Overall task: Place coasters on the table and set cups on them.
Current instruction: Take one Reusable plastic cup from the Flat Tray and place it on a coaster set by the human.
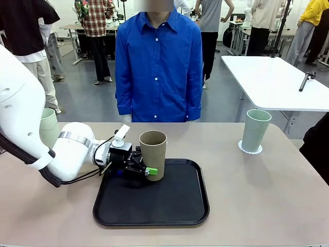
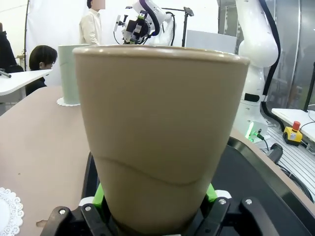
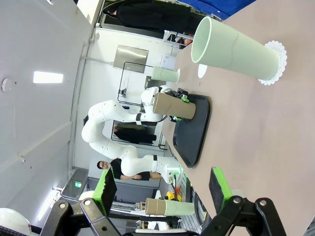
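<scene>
Left gripper (image 1: 145, 170) has its jaws clamped on the base of the tan cup (image 1: 153, 154), which stands upright on the black tray (image 1: 180, 206) at centre frame on the desk (image 1: 267, 190). One mint cup (image 1: 255, 130) sits on a coaster (image 1: 250, 149) at right, and another mint cup (image 1: 47, 127) is at far left, half hidden by the arm, so can't tell what's under it. Right gripper (image 3: 162, 189), bottom of its wrist view, has jaws wide open and empty, and there's a bare coaster (image 2: 9, 211) in the lower left of the left wrist view.

table (image 1: 267, 206) right open, tray (image 1: 154, 218) centre
</scene>
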You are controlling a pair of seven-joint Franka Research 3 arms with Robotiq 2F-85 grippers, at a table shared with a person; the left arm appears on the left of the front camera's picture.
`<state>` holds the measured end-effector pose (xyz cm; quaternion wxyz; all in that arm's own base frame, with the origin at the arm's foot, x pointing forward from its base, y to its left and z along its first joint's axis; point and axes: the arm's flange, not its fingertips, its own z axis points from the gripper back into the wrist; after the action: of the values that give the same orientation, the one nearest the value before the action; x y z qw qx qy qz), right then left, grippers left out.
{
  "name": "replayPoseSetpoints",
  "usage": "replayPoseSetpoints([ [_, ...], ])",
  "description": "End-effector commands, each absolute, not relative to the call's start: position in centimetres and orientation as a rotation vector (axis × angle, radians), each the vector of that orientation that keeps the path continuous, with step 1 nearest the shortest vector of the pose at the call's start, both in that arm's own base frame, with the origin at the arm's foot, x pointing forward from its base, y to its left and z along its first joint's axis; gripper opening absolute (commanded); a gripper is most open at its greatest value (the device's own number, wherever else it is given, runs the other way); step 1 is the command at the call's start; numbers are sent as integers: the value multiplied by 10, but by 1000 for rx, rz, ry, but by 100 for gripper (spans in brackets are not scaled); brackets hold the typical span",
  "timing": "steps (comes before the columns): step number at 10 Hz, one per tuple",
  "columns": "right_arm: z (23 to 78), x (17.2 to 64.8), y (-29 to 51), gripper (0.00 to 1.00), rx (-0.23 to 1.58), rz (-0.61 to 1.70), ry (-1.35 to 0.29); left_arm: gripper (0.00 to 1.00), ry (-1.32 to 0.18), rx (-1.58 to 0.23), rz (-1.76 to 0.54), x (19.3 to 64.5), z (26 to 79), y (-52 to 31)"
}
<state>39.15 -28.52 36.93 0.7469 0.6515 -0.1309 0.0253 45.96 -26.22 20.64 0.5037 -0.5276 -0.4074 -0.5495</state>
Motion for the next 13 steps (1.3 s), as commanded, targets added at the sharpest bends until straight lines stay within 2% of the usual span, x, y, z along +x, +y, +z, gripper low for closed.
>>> replayPoseSetpoints([
  [1, 370, 391, -285, 100, 1429, 55, -281, 0, -1003, -1281, -1380, 461, 209, -261],
  [2, 370, 391, -285, 100, 1429, 55, -281, 0, -1003, -1274, -1384, 460, 211, -259],
  [3, 370, 391, -285, 100, 1429, 55, -281, 23, -1004, -1261, -1375, 458, 215, -256],
  [6, 370, 391, -285, 100, 1429, 55, -281, 23, -1008, -1320, -1326, 464, 284, -256],
  [9, 370, 391, -285, 100, 1429, 55, -281, 23, -962, -1288, -1339, 469, 351, -264],
  [11, 370, 391, -285, 100, 1429, 55, -281, 23, -943, -1249, -1345, 468, 381, -269],
  [13, 370, 391, -285, 100, 1429, 55, -281, 23, -956, -1198, -1360, 462, 388, -261],
])
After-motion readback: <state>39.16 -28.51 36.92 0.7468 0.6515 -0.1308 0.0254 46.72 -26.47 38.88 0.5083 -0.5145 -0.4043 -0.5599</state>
